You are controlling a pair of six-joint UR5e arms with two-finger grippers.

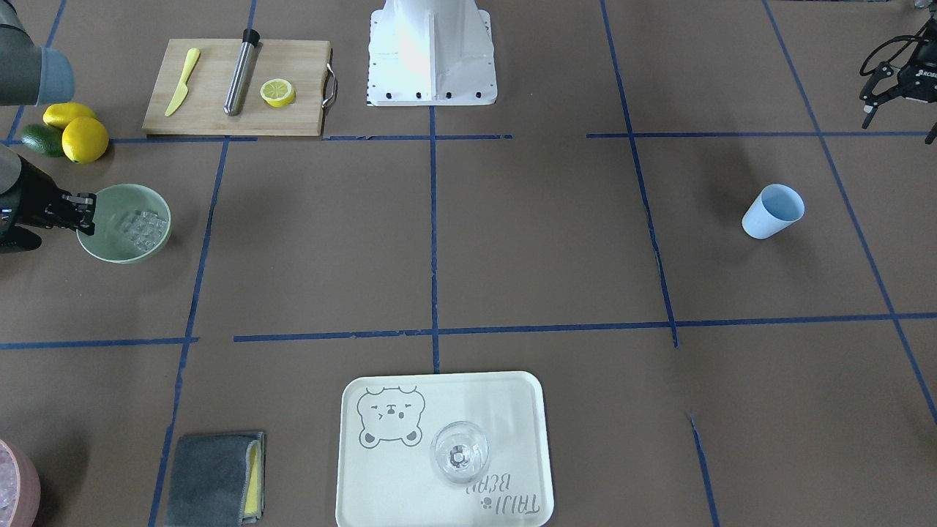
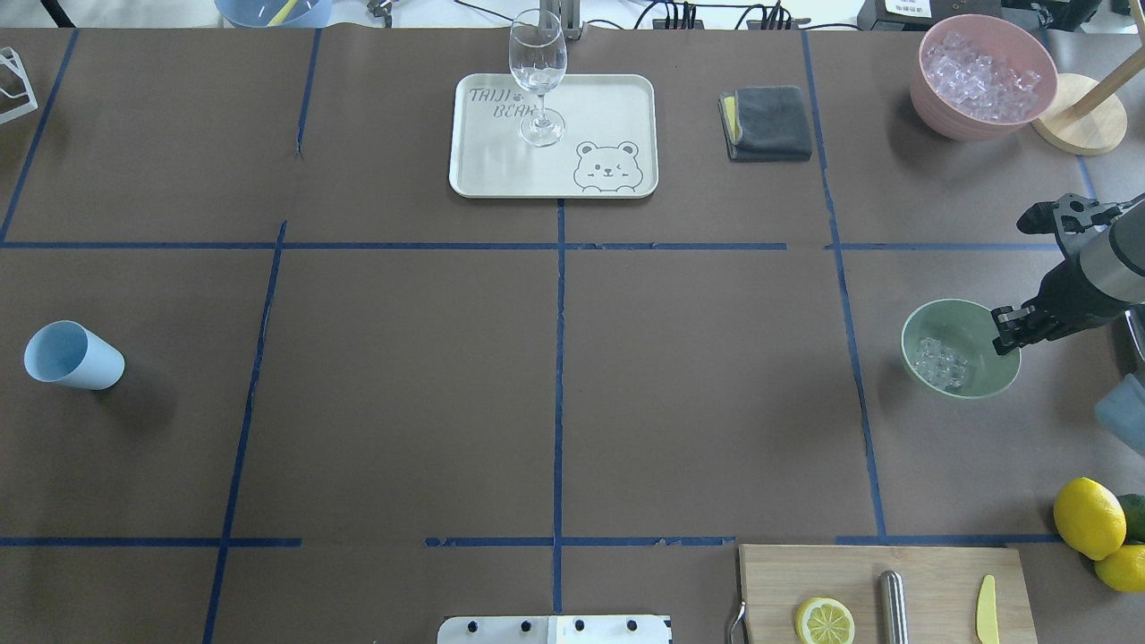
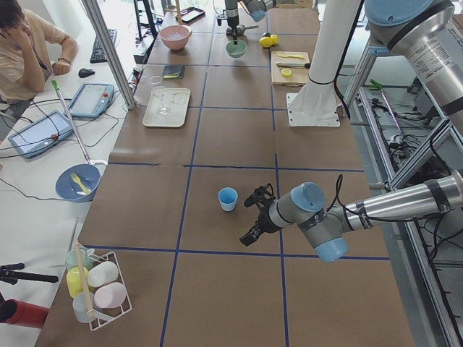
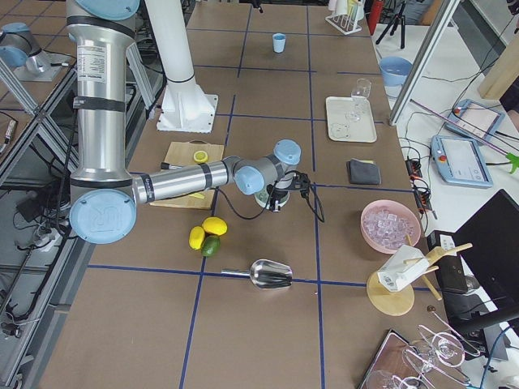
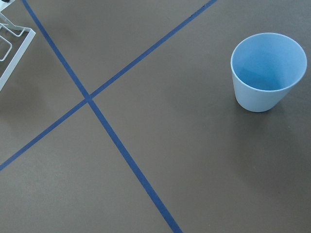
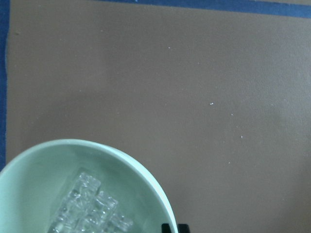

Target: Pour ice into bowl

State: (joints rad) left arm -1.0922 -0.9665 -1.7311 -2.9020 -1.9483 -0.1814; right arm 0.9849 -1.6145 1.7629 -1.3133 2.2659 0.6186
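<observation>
The pale mint-green bowl [image 2: 982,380] stands at the table's right side and holds a handful of clear ice cubes [image 2: 941,362]. It also shows in the front view [image 1: 150,201] and the right wrist view [image 6: 29,170], with ice [image 6: 90,208] inside. My right gripper [image 2: 1006,329] is at the bowl's right rim, its fingertips [image 6: 167,228] close together on that rim. The light blue cup [image 2: 73,355] stands upright and empty at the far left, also in the left wrist view [image 5: 268,70]. My left gripper [image 3: 249,218] hangs open and empty beside the cup.
A pink bowl [image 2: 948,112] full of ice stands at the far right corner. A tray [image 2: 501,161] bears a wine glass [image 2: 538,76]. Also here are a grey cloth [image 2: 767,122], a cutting board [image 2: 939,590], lemons [image 2: 1089,517] and a metal scoop [image 4: 272,275].
</observation>
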